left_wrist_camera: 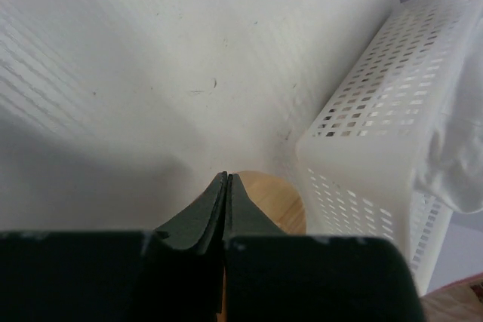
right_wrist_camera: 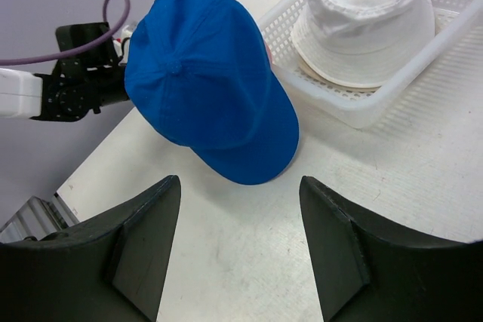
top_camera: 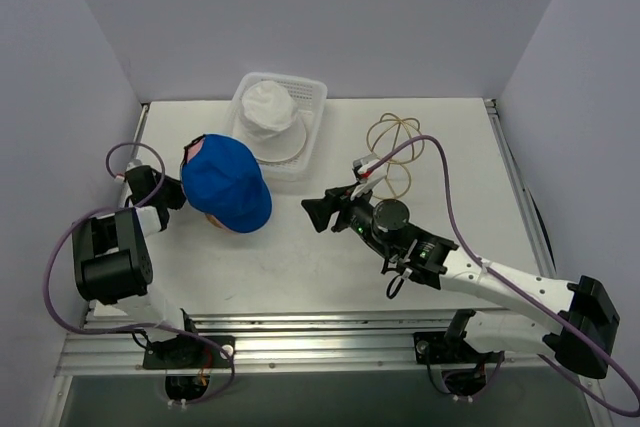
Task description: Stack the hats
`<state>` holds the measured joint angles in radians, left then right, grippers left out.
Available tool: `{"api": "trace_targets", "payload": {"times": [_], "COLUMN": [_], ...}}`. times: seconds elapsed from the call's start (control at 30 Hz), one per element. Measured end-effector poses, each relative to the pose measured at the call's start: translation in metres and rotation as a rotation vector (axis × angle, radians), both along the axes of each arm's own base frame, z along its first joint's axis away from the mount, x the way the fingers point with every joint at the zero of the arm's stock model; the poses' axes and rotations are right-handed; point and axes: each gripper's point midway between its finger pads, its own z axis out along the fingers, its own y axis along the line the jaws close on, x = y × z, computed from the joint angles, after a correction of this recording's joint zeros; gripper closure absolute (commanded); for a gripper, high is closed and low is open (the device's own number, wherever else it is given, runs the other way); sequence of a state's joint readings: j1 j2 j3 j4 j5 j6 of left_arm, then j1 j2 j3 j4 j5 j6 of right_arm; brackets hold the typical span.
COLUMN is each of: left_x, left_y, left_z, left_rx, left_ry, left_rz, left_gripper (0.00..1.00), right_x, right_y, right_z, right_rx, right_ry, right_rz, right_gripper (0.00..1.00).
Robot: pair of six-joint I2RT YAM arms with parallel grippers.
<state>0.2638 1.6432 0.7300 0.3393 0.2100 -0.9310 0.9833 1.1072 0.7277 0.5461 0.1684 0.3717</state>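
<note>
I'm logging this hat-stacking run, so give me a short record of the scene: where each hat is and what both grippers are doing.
blue cap: lying over the pink cap
pink cap: mostly hidden, edge showing
white hat: inside the basket
left gripper: shut, beside the blue cap
right gripper: open, empty, facing the blue cap
stack: white hat not yet added

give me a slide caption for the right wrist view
Open right gripper facing the blue cap on the table, white hat in the basket behind.
</note>
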Motion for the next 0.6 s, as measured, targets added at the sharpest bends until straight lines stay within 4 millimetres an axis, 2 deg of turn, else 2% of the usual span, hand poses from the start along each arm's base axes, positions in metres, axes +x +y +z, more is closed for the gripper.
{"api": "trace_targets", "payload": {"times": [0.13,0.23,0.6], "left_x": [0.004,0.001,0.006], "left_y": [-0.011,-0.017,-0.027], "left_z": [-0.032,-0.047,-0.048], "left_rx": [-0.067,-0.108,-0.149], "left_ry": [0.026,0.039,-0.018], "left_rz": [-0.042,-0.053,-0.078], "left_gripper": [0.97,0.98,0.98], "right_x": [-0.001,-0.002,-0.002], "right_y": [-0.003,-0.004,-0.005], "right_z": [0.004,0.008,0.009], "right_rx": [0.006,0.013,0.013], "right_ry": [-0.008,-0.014,-0.017], "right_rz": [-0.001,-0.004,-0.008], "right_gripper": [0.4,0.4,0.4]}}
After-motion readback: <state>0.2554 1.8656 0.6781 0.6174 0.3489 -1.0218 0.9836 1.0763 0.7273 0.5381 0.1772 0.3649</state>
